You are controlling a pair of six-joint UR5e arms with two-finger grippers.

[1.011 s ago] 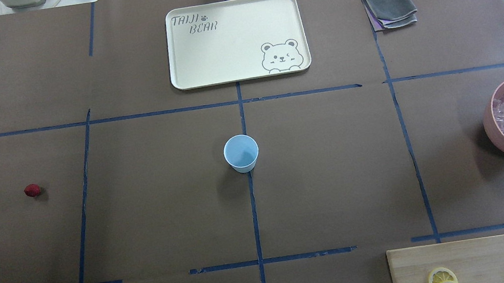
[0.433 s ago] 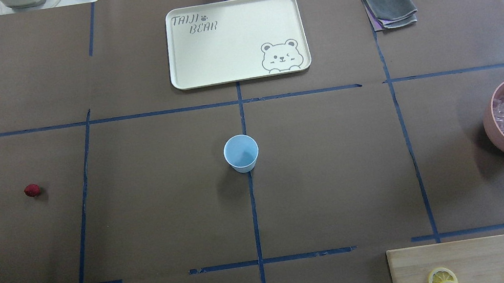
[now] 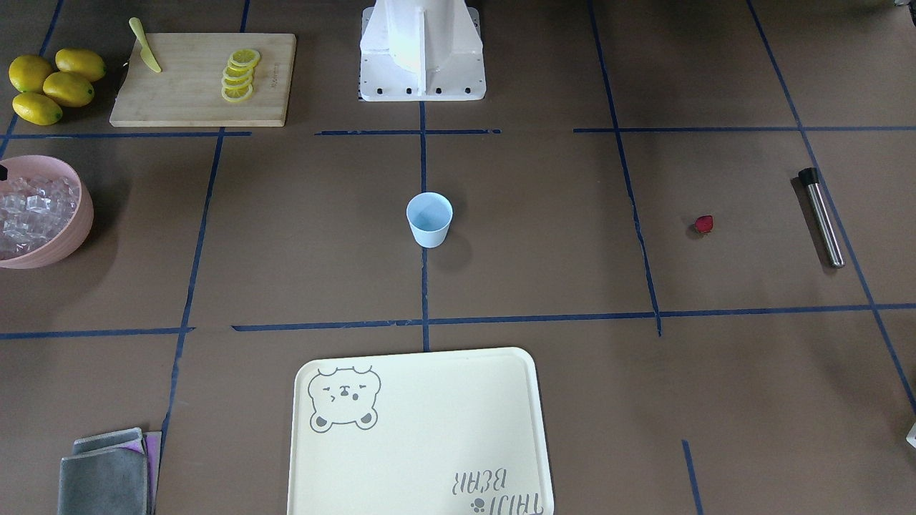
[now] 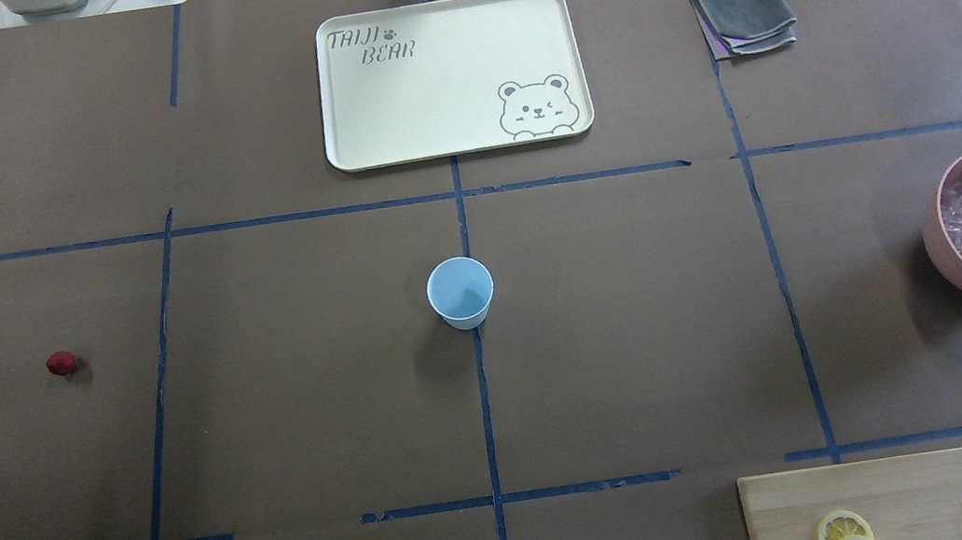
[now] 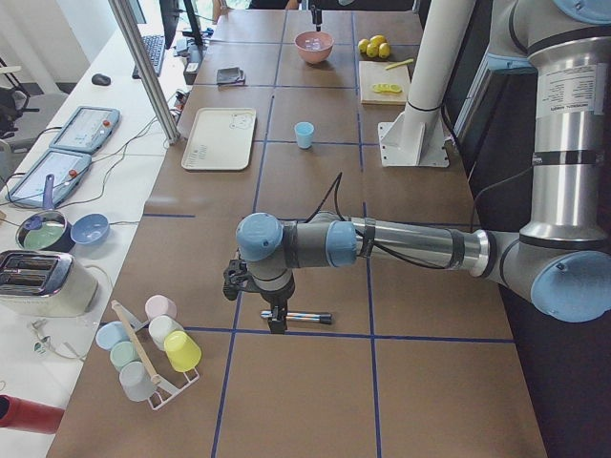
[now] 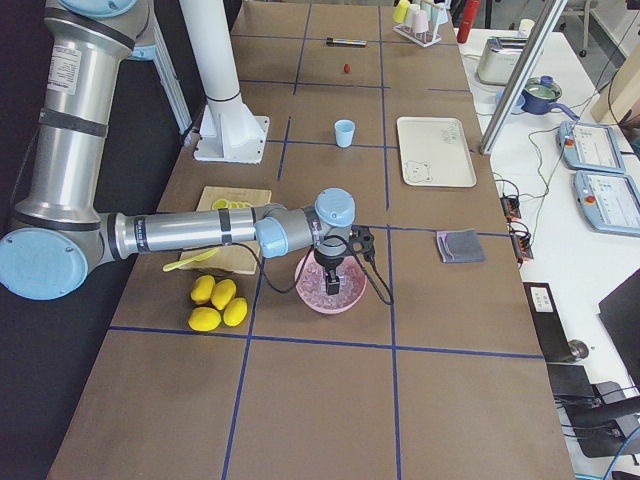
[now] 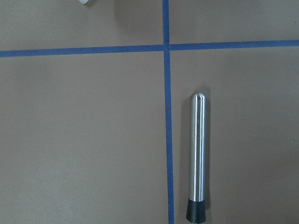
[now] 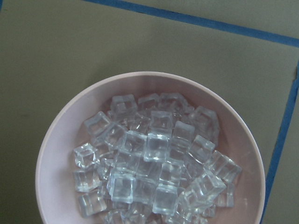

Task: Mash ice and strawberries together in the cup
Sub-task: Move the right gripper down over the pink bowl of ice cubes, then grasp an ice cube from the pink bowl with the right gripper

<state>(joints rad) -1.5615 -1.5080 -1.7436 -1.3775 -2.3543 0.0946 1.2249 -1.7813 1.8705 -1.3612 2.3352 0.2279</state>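
Note:
The pale-blue cup (image 4: 461, 292) stands upright and empty at the table's middle, also in the front view (image 3: 429, 219). The dark-red strawberry (image 4: 61, 364) lies alone on the left side. The ice (image 8: 154, 158) fills a pink bowl (image 4: 943, 243) at the right edge. My right gripper (image 6: 333, 285) hangs just above the ice; I cannot tell whether it is open. My left gripper (image 5: 277, 320) hovers over a steel muddler (image 7: 197, 149) lying on the table; I cannot tell its state either. Neither wrist view shows fingers.
A cream bear tray (image 4: 343, 92) lies at the far centre and a grey cloth (image 4: 743, 12) at the far right. A wooden board (image 3: 186, 93) holds lemon slices and a yellow knife, with whole lemons (image 3: 50, 82) beside it. A cup rack (image 5: 148, 348) stands at the far left.
A small dark tip of the right gripper has come into the overhead view's right edge over the pink bowl. The cup and the strawberry have not moved.

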